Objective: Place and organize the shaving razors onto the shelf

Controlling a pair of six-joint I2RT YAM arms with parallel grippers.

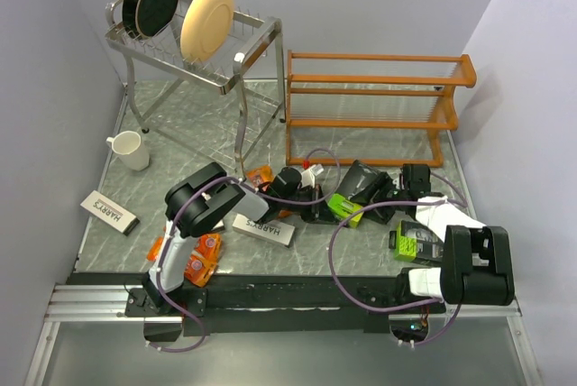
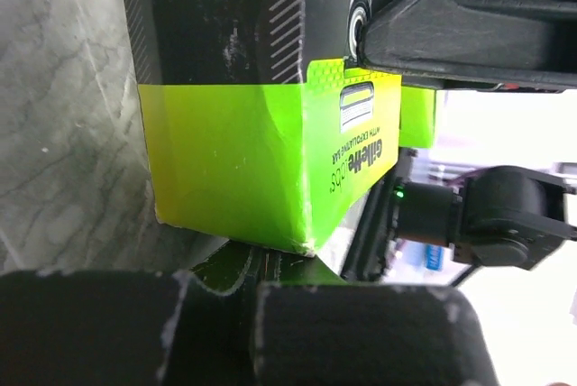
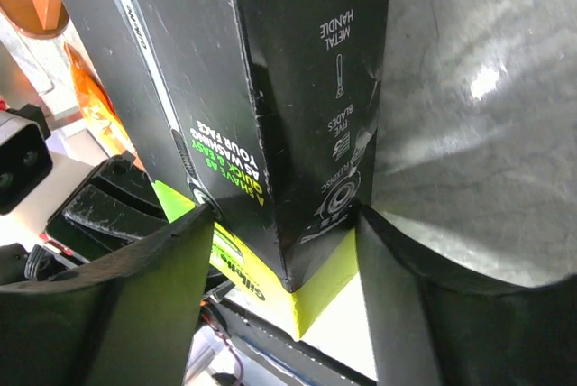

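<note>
Top view: the pack [image 1: 347, 204] is at 6 o'clock from the shelf [image 1: 370, 90] and well apart from it. The left gripper [image 1: 320, 208] is at the pack's 9 o'clock and the right gripper [image 1: 379, 192] at its 3.

Left wrist: the fingers [image 2: 361, 332] are pressed together, with the pack's lime end just past them at 12 o'clock.

Right wrist: the fingers [image 3: 135, 314] clamp the pack's black sides, one at 8 o'clock and one at 4.

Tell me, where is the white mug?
In the top view the white mug stands at the far left, beside the legs of the silver plate rack, with a white Harry's box lying in front of it.
</note>
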